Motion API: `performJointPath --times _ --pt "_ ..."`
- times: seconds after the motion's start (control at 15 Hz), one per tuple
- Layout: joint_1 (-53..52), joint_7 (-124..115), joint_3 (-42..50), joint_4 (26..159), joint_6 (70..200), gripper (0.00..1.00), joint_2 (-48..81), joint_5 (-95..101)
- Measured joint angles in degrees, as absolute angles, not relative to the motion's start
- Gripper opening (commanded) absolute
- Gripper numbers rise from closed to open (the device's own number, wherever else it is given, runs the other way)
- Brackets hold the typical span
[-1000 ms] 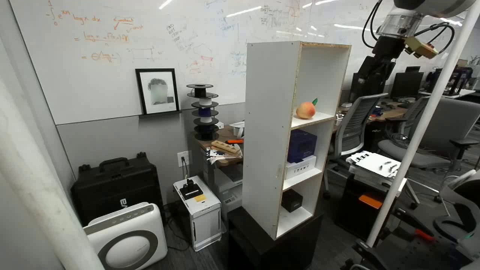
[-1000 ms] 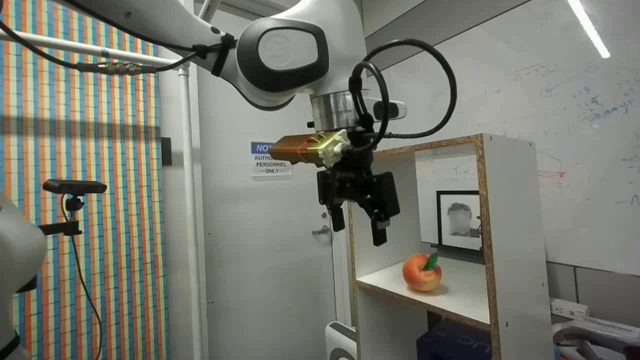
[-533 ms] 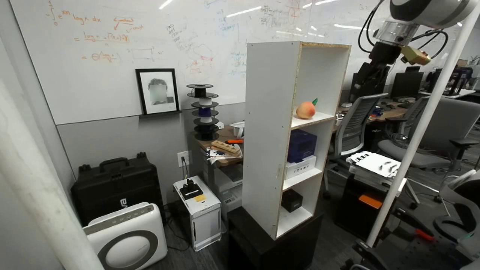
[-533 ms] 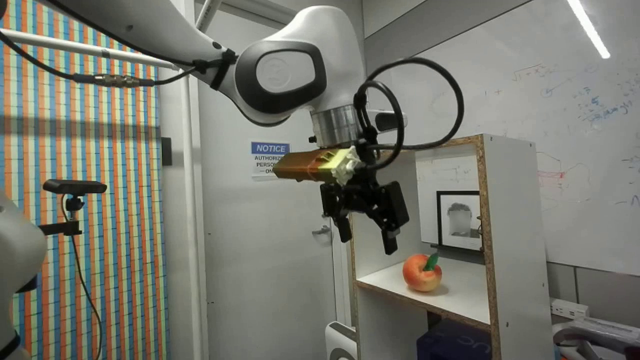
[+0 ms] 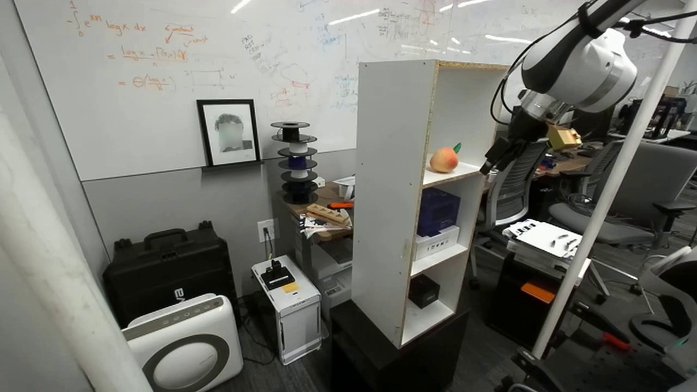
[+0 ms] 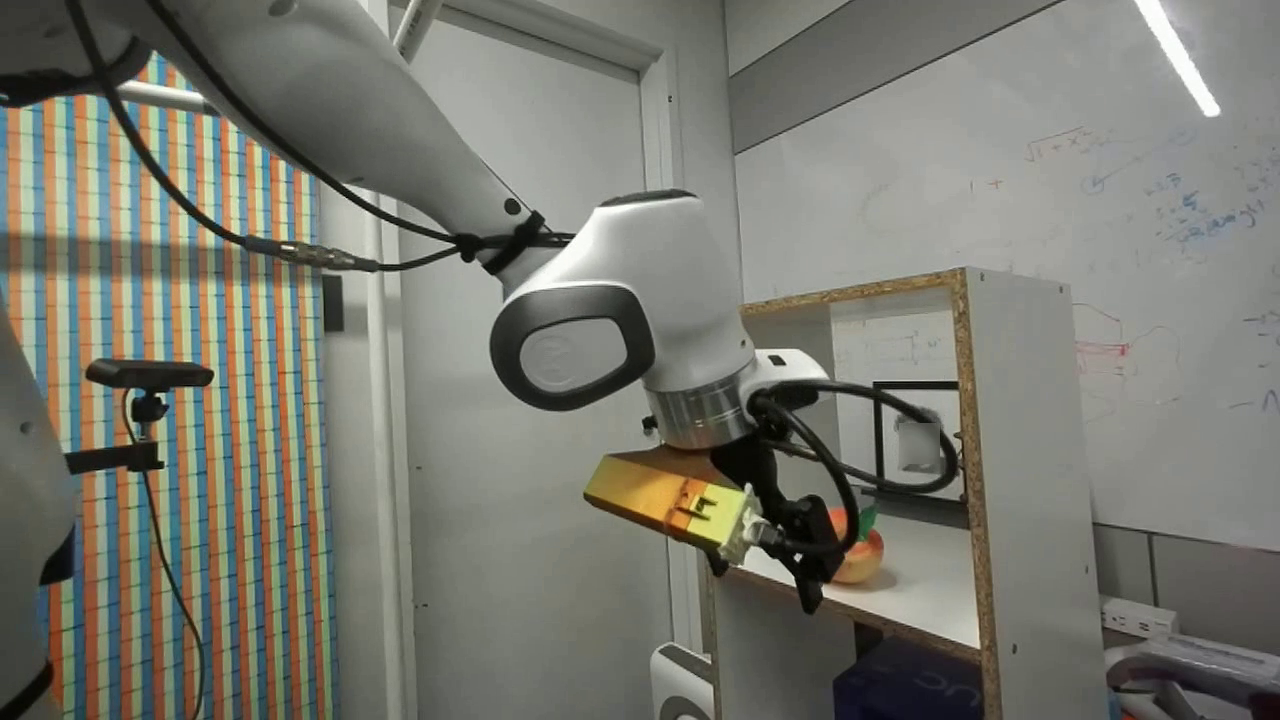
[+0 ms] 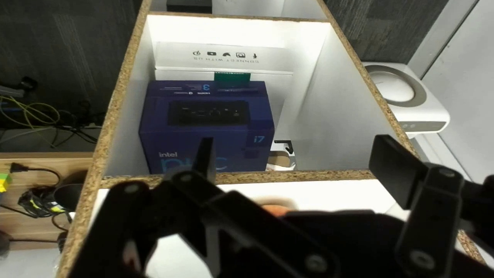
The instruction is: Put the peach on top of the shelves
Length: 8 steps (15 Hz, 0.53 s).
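Observation:
The peach (image 5: 444, 160), orange-pink with a green leaf, sits in the top compartment of the tall white shelves (image 5: 393, 196). In an exterior view the peach (image 6: 862, 562) is partly hidden behind my gripper (image 6: 764, 584), which stands in front of the shelves (image 6: 1030, 450). In the wrist view my gripper (image 7: 299, 162) is open, its fingers wide apart with nothing between them. Only a sliver of the peach (image 7: 275, 210) shows there, behind the dark gripper body. The fingers are tilted down toward the front edge of the peach's board and are apart from the peach.
A dark blue box (image 7: 208, 123) on a white box fills the compartment below. A small black box (image 5: 423, 291) is in the bottom one. Side walls and a particleboard top edge (image 6: 850, 292) frame the compartment. A chair (image 5: 514, 185) and a white pole (image 5: 610, 185) stand nearby.
The arm has moved down and toward the shelves, and the gripper has tilted toward the compartment front. The peach has not moved.

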<state>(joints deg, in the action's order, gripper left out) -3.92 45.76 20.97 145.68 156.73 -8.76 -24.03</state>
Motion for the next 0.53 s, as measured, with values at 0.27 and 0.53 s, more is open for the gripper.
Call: performJointPath --times 0.27,0.53 --pt "-7.61 58.27 22.39 141.53 156.68 1.0 -5.05 -39.07" --pt "-8.15 67.78 22.48 136.42 156.38 1.0 -1.23 -49.99"
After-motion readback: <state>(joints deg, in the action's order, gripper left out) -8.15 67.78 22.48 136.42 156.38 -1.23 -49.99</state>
